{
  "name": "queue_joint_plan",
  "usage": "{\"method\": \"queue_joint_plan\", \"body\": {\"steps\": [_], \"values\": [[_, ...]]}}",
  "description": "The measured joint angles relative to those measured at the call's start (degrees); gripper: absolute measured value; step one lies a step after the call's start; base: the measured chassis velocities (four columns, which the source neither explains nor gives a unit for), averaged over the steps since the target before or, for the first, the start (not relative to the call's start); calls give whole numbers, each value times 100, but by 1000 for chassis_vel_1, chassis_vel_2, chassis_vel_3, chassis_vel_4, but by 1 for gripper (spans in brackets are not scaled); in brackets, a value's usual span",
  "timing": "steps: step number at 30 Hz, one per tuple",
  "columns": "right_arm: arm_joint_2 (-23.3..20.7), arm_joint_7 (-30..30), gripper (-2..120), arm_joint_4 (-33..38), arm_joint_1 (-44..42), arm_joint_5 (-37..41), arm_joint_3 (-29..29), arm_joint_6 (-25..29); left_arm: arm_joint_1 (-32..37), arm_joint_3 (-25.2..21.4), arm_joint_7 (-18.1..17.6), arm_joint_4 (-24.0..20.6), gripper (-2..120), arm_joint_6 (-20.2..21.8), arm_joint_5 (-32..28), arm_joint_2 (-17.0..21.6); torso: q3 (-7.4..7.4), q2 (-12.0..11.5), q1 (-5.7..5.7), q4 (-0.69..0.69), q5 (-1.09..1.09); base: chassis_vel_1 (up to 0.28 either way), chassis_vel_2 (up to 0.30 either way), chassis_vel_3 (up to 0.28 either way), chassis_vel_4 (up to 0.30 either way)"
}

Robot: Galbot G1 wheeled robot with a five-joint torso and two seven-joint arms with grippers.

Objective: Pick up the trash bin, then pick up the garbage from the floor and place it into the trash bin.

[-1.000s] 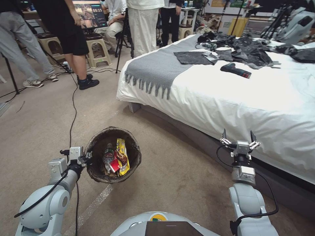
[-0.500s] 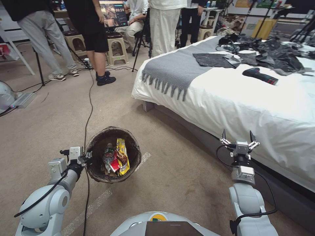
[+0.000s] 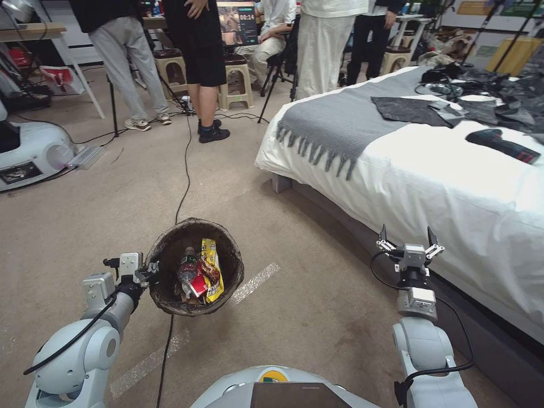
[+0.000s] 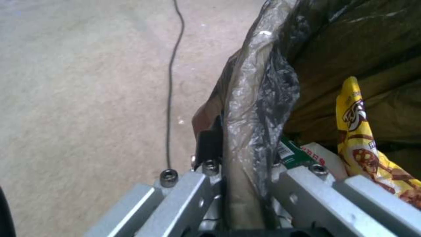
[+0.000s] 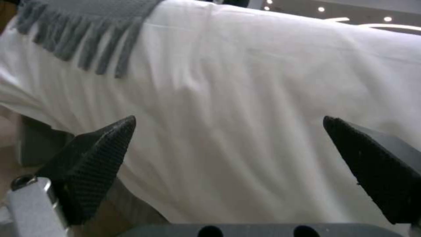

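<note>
The trash bin [image 3: 195, 266] is round, with a dark crinkly bag folded over its rim. It is hanging off the floor [image 3: 317, 317] on the near left. The left gripper [image 3: 152, 273] is pinching the bin's rim, 1 finger inside and 1 outside. Inside the bin, a yellow snack wrapper [image 3: 211, 276] with brown cartoon pictures, a small plastic bottle [image 3: 187, 269] and a red scrap [image 3: 198, 286] are lying; the writing is too small to read. The right gripper [image 3: 408, 245] is waiting near the white bed [image 3: 453, 181], its 2 fingers spread wide apart, holding nothing.
</note>
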Motion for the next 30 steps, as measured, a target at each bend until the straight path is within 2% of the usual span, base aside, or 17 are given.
{"method": "queue_joint_plan", "body": {"steps": [30], "values": [[48, -16, 100, -72, 18, -62, -13, 51, -33, -7, 7, 31, 0, 0, 4, 15, 0, 0, 0, 0, 0, 65, 63, 60, 62]]}}
